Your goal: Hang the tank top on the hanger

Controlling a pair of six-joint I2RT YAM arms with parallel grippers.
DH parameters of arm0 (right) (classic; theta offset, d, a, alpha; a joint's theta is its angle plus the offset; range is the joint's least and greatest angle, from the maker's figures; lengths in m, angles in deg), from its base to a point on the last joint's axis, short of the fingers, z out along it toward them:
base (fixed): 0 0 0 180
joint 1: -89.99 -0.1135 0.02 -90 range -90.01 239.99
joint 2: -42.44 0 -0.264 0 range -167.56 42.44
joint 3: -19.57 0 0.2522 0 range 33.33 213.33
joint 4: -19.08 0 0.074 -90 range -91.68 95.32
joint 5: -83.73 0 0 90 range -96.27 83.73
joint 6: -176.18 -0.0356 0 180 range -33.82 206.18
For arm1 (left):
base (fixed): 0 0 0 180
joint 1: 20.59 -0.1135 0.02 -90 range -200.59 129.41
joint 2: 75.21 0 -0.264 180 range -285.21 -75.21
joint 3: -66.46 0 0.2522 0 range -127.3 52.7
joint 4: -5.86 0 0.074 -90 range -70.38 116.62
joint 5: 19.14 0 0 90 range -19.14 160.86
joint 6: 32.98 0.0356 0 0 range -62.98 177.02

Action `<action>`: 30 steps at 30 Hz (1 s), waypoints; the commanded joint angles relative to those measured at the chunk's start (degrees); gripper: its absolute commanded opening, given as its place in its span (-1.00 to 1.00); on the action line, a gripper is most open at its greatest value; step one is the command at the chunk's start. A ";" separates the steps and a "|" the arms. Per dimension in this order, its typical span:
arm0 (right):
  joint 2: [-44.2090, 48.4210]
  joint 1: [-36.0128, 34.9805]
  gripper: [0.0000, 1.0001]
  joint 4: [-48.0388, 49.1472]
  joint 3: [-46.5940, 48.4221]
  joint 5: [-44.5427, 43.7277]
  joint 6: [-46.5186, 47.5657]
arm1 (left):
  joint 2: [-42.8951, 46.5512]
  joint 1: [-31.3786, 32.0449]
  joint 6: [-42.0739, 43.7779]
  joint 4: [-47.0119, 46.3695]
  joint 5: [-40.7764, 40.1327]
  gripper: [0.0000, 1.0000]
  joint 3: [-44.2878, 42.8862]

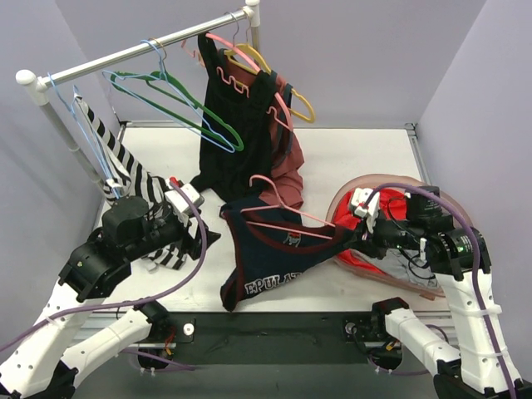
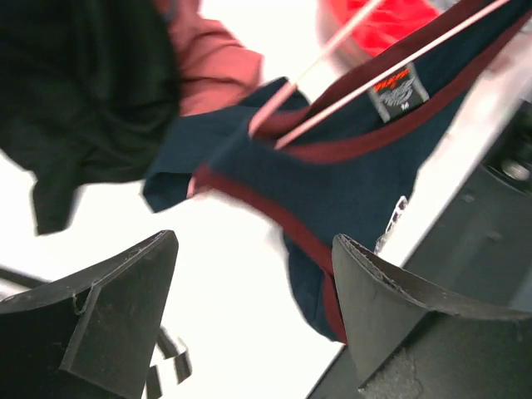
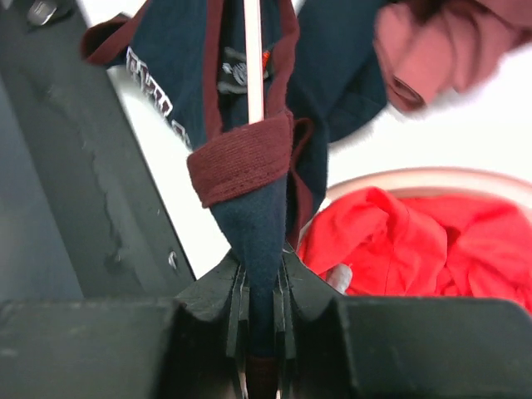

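Tank top: navy, ribbed maroon trim.

White lettering on the tank top seems to read "EPULAT".

tank top with pink hanger, seemingly in right gripper

- tank top: soft matt knitted cloth, ribbed trim.
- hanger: thin smooth plastic, slightly glossy.
- left gripper's fingers: matt black plastic, rough edges.
- rail: smooth metal, dull shine.
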 commanded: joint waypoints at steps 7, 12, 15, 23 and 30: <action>-4.39 2.16 -1.00 19.25 0.55 -5.37 -25.00 | 6.66 -0.30 -5.55 0.15 -10.53 0.73 -0.88; -10.89 2.07 -1.00 23.03 7.83 -7.21 -28.09 | 11.59 -0.30 -8.88 0.94 -11.67 0.72 1.41; -15.46 1.11 -1.00 24.18 13.27 -8.44 -29.41 | 13.26 -0.21 -10.03 2.17 -12.20 0.73 1.94; -25.91 -3.64 -1.00 26.37 26.82 -10.55 -32.84 | 15.81 -0.12 -10.91 3.14 -14.31 0.73 1.94; -34.01 -4.87 -1.00 27.78 40.09 -11.43 -36.18 | 16.95 -0.12 -10.91 3.41 -15.37 0.72 2.38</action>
